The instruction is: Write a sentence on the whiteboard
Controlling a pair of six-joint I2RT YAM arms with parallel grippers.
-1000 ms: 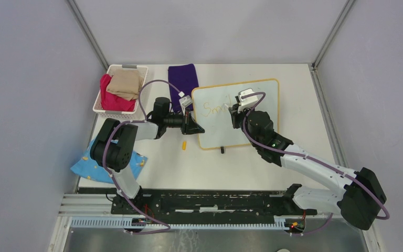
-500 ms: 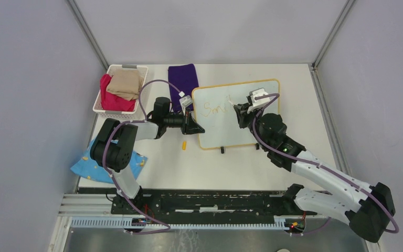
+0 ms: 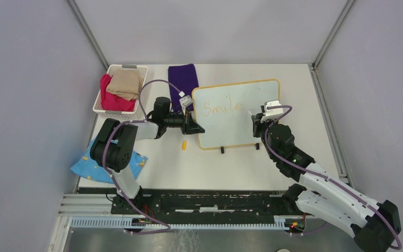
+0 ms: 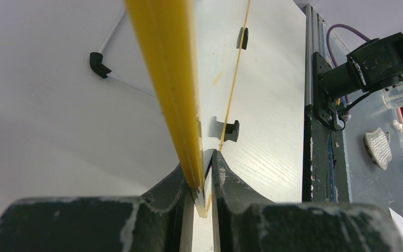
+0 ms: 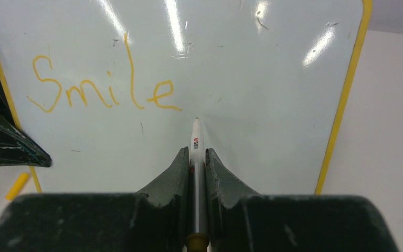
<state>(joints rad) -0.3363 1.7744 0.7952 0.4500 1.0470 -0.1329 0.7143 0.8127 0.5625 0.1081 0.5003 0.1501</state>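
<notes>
Rails (image 3: pixel 215 203) carrying both arm bases run along the 6 o'clock edge of the table (image 3: pixel 225 170). Just beyond them, at about 8 o'clock, a blue cloth (image 3: pixel 86 169) lies flat, partly under the left arm. Closer to the middle, a small yellow cap (image 3: pixel 184 145) lies on the table just off the 7 o'clock corner of the whiteboard (image 3: pixel 231 131). The whiteboard sits at the table's centre and rests on two black feet (image 3: pixel 222 150) at its near edge. The left gripper (image 3: pixel 194 127) comes at it from 9 o'clock, and the left wrist view shows its two jaws pinched together on the yellow frame (image 4: pixel 162 68). The right gripper (image 5: pixel 195 155) reaches in from 5 o'clock over the board's right half, its jaws clamped on a white marker (image 5: pixel 195 142). The marker's tip points toward about 10 to 11 o'clock and ends at the glossy surface, at about 4 o'clock of the last letter; I cannot tell whether it touches. The sentence (image 5: pixel 105 93) is only the orange word "Smile", high on the board's left half. Past the board's far left corner, at about 11 o'clock on the table, a purple cloth (image 3: pixel 183 79) lies flat. At 10 o'clock a white basket (image 3: pixel 114 112) holds a red cloth (image 3: pixel 110 98) with a beige cloth (image 3: pixel 125 84) folded on top of it.
</notes>
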